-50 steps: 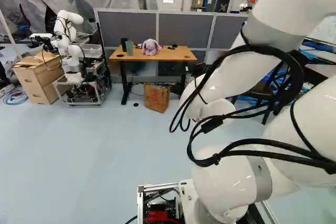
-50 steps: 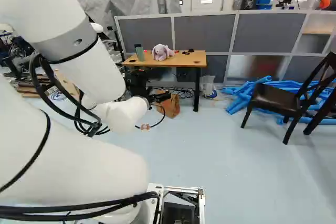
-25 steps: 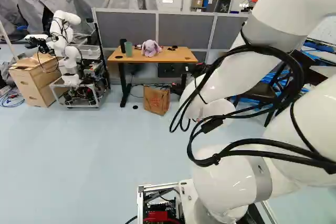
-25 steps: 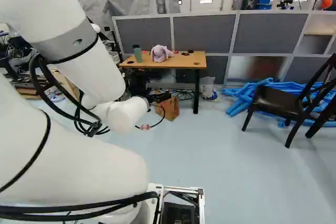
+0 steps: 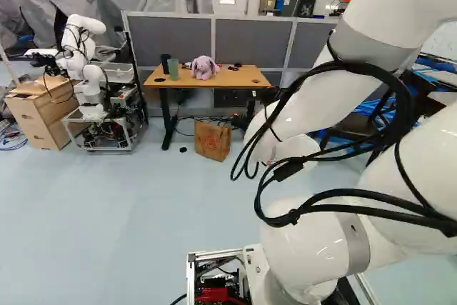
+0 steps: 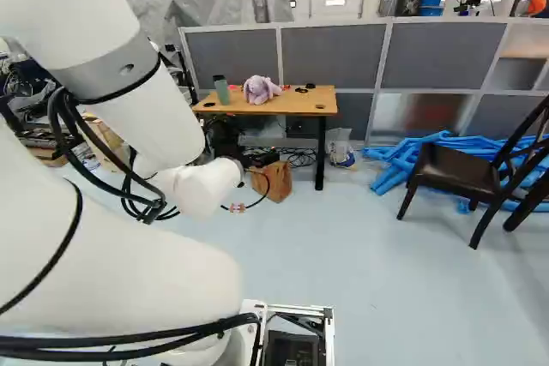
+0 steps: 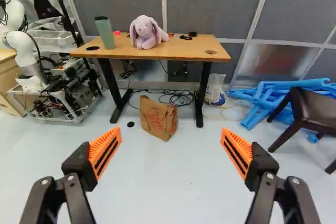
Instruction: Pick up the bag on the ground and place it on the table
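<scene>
Beyond the white wrist in the right base view, the dark gripper (image 6: 259, 159) shows only in part. In the wrist view the gripper (image 7: 170, 139) is open wide, with nothing between its orange pads. Ahead of it the brown paper bag (image 7: 159, 121) stands on the floor, slightly tilted, by the front of the table (image 7: 184, 52). The same bag (image 5: 213, 141) shows whole in the left base view; in the right base view the gripper partly covers it. A plush rabbit (image 7: 146, 32) and a green cup (image 7: 105, 32) stand on the tabletop.
Black table legs (image 7: 202, 95) flank the bag, with cables (image 7: 176, 97) behind it. A clear plastic bag (image 7: 215, 88) lies by the right leg. Farther right are blue tubes (image 6: 403, 156) and a dark chair (image 6: 455, 169). Another robot (image 5: 86, 69) on a cart stands left.
The base has moved a little forward: the cart slides left in the left base view and the chair slides right in the right base view. The arm keeps its pose over its lowest joint.
</scene>
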